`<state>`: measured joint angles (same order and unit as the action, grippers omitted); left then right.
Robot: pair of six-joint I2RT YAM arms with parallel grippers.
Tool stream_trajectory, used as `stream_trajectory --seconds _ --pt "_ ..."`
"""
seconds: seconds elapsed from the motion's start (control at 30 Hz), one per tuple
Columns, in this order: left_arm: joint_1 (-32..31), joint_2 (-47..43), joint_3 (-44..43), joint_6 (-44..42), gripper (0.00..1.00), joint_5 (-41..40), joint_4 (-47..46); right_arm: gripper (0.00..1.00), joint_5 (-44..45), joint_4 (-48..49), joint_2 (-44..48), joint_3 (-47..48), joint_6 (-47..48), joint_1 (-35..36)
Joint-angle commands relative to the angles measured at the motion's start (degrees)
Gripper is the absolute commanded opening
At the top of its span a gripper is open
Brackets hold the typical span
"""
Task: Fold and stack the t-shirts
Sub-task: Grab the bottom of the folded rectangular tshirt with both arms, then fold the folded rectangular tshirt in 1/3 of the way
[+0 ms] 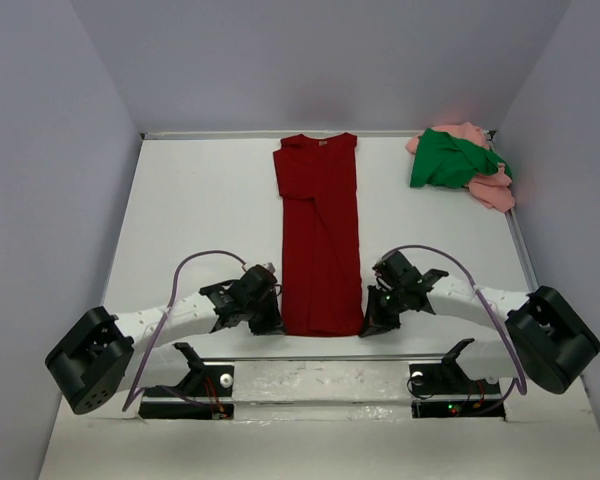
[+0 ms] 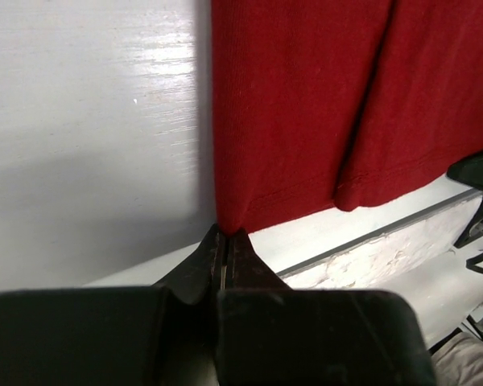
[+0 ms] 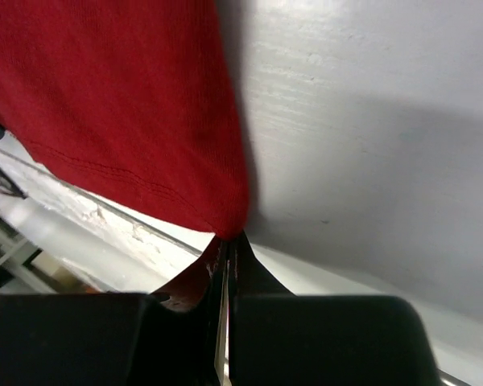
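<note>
Dark red short-sleeved cloth t-shirt (image 1: 320, 240) lies flat in the middle of the white counter (image 1: 200, 200). It is folded lengthwise into 1 long narrow strip, with its collar at the far end and its hem close to the counter's near edge. An overlapping fold edge runs down the strip.

The left tool (image 1: 270, 320) sits at the near left corner of the hem and the right tool (image 1: 372, 322) at the near right corner. The strip therefore starts between the 2 tools and stretches away from them toward the far wall.

In the left wrist view the fingers are pressed together with no gap, and the corner of red cloth is nipped between their tips. The stitched hem runs off to the right from there. The right wrist view shows the same on the other side: fingers closed tight on the other hem corner, cloth spreading to the left. Whether the corners are raised off the counter I cannot tell.

A bright green cloth t-shirt (image 1: 445, 160) lies crumpled in the far right corner, on top of a salmon pink cloth t-shirt (image 1: 492, 190) that shows at its far and right sides. Both are well apart from the tools.
</note>
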<state>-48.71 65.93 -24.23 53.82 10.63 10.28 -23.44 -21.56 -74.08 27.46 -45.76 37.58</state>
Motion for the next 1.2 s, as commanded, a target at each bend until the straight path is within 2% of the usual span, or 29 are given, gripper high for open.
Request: stream_trajectory --seconds 0.0,0.17,0.27,0.43,0.57,0.73,1.0,1.17 --pt "-0.25 -1.24 -5.19 -2.40 0.00 -2.72 5.25 0.00 3.84 -4.26 1.48 4.96 2.42 0.47" --pt "-0.25 -2.21 -15.83 -6.27 0.00 -8.86 11.42 0.00 6.74 -10.33 3.77 15.06 4.09 0.47" --pt "0.10 0.06 -24.43 -9.43 0.00 -10.63 14.58 0.00 7.62 -12.97 2.28 24.79 5.32 0.47" --pt "2.30 3.50 -31.91 -12.42 0.00 -13.62 16.52 0.00 11.13 -17.02 -2.10 36.57 8.22 0.47" --pt "8.35 6.75 -37.01 -16.89 0.00 -11.61 15.12 0.00 13.51 -18.52 -5.45 42.84 11.12 -2.68" --pt "16.00 14.82 -44.31 -22.26 0.00 -9.16 14.94 0.00 10.88 -18.43 -12.12 48.03 15.33 -9.97" --pt "20.75 28.63 -57.05 -26.57 0.00 -5.01 13.71 0.00 8.77 -18.17 -22.41 57.43 19.74 -15.07" --pt "21.90 34.43 -60.67 -26.67 0.00 -4.39 13.80 0.00 6.04 -16.32 -28.91 60.42 19.83 -15.79"
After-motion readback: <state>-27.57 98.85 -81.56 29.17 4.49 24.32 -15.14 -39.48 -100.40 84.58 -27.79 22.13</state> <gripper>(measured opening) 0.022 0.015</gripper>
